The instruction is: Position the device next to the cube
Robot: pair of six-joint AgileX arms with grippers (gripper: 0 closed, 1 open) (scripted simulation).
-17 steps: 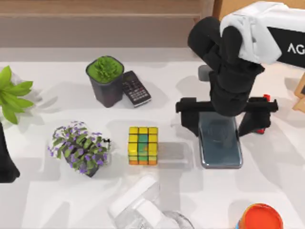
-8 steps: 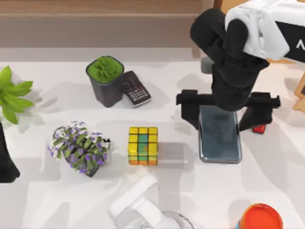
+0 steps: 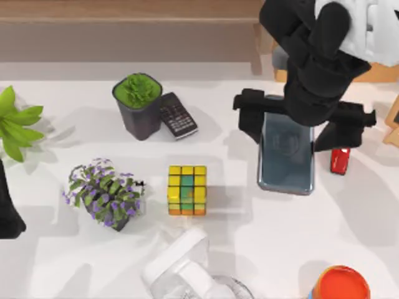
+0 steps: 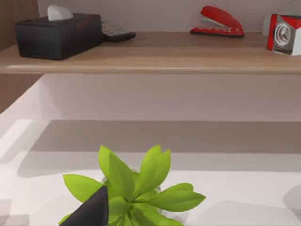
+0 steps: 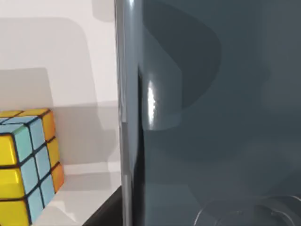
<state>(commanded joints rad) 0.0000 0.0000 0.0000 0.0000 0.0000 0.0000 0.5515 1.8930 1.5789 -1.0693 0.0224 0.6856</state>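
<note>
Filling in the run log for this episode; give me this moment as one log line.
right gripper: shut on device, lifted | cube: on table, left of device, apart | left arm: parked at table's left edge | placement: not yet done

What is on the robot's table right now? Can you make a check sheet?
Surface: white table.
Job's things: device held off the table at right; cube mid-table, apart from it.
Clutter: potted succulent, keypad phone, flowering plant, leafy plant, red object, orange lid, clear container.
Grippers: right gripper clamps the device; left arm parked at left edge.
Cables: nothing seen.
Surroundings: wooden shelf with tissue box, red stapler.
</note>
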